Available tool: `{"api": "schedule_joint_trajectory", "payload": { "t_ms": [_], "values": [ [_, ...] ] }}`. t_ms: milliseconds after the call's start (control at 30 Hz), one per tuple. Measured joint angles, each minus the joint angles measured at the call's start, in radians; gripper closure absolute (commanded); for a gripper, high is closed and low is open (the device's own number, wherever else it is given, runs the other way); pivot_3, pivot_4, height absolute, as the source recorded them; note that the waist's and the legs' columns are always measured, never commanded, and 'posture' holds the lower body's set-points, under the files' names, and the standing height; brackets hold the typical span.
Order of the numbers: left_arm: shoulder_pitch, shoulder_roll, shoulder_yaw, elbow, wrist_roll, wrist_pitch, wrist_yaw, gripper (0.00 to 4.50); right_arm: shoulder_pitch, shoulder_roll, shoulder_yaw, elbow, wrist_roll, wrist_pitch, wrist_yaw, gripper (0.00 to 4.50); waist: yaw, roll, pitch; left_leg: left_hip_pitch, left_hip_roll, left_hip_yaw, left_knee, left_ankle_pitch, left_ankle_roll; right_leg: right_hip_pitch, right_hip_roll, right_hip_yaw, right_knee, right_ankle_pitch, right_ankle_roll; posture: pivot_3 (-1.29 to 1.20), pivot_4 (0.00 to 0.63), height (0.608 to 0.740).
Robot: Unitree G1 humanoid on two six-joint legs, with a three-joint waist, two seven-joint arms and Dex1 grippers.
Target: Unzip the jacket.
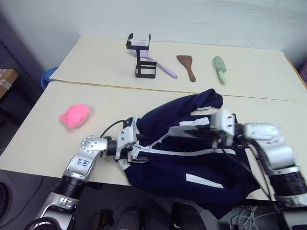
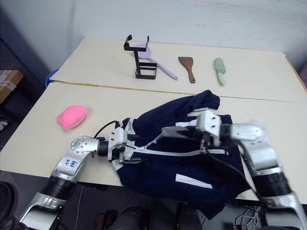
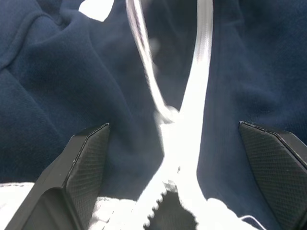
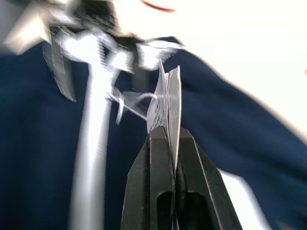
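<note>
The dark navy jacket (image 1: 192,163) lies crumpled at the table's front, with part of it hanging over the edge. Its white zipper (image 3: 199,72) runs across the front. My left gripper (image 1: 139,152) is open at the jacket's left end, one black finger (image 3: 86,158) on each side of the zipper's teeth and slider. My right gripper (image 4: 170,132) reaches in from the right above the jacket and is shut on the paper tags (image 4: 165,100). A thin white string (image 1: 156,140) runs taut from the tags towards the left gripper.
A pink plush toy (image 1: 75,115) lies on the table to the left. At the back stand a black wire rack (image 1: 141,57) with a purple spatula (image 1: 163,68), a brown wooden spatula (image 1: 187,67) and a green brush (image 1: 219,68). A seam (image 1: 120,87) crosses the table.
</note>
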State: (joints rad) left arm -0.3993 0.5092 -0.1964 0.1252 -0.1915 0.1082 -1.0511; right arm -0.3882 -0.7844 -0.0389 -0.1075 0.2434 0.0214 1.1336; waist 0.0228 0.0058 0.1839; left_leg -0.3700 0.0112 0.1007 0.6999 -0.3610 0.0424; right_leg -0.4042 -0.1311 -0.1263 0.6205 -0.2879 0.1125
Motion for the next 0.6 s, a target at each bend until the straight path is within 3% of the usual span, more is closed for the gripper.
{"api": "schedule_joint_trajectory", "payload": {
  "t_ms": [400,600],
  "values": [
    [0.023,-0.006,-0.018,-0.005,0.033,-0.008,0.077,0.00,0.463,-0.089,-0.425,-0.019,-0.135,-0.139,-0.207,4.47,0.001,0.002,-0.002,0.014,0.001,-0.001,-0.003,0.000,-0.001,0.014,-0.002,0.006,-0.009,0.000,0.000,0.00,0.150,0.740],
    [0.025,-0.004,-0.021,0.006,0.033,-0.013,0.079,0.00,0.595,-0.137,-0.642,0.141,-0.213,-0.263,-0.293,4.47,-0.001,0.006,-0.004,0.019,0.001,0.002,-0.007,-0.001,-0.001,0.016,-0.003,0.014,-0.011,0.000,0.000,0.00,0.150,0.740]
  ]
}}
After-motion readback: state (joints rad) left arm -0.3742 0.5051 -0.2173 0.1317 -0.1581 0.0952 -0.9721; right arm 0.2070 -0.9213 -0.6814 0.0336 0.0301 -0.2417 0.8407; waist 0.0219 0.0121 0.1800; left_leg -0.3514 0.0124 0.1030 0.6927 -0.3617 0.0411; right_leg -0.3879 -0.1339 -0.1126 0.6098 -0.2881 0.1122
